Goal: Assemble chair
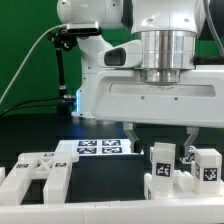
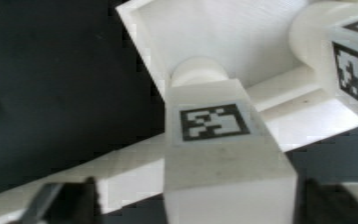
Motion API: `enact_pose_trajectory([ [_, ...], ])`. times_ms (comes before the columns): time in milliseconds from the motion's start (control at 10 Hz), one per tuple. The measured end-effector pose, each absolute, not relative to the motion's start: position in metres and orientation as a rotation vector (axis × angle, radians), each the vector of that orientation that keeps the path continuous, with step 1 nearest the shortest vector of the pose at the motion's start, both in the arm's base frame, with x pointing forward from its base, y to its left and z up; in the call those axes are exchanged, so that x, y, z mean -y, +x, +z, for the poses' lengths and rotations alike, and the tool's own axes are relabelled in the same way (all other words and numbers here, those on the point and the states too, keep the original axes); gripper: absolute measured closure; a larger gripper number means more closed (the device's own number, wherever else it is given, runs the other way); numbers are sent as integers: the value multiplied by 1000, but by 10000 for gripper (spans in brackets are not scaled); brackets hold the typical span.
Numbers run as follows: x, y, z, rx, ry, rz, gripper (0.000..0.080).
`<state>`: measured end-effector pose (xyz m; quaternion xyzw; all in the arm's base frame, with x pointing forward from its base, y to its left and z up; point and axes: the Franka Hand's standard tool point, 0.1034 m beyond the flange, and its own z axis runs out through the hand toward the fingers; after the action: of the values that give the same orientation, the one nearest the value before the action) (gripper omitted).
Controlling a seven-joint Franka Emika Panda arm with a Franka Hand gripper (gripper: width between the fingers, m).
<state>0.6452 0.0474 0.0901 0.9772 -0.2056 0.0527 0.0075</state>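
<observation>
Below, claw (image 1: pixel 160 150) spread astride a tagged chair post (image 2: pixel 211 150), another tagged block (image 1: pixel 207 167) just beside.

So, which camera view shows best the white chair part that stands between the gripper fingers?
The wrist view shows it best: the tagged chair part fills the frame between the two dark fingertips. In the exterior view, the same part is small, low under the gripper, beside another tagged block.

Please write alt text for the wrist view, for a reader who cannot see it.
A white chair part with a black-and-white square tag lies between the open end effector fingers. A second tagged white block sits beside it, on a dark table.
</observation>
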Motion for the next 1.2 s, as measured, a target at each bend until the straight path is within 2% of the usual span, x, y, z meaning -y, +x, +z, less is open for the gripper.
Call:
enact_pose_trajectory([
  [100, -47, 645, 90, 642, 3055, 165, 421],
  [200, -48, 645, 90, 751, 3036, 166, 421],
  [300, -48, 645, 90, 880, 3005, 167, 512],
  [600, -47, 645, 89, 1173, 2915, 166, 512],
  [1200, -60, 647, 88, 2321, 2251, 101, 512],
])
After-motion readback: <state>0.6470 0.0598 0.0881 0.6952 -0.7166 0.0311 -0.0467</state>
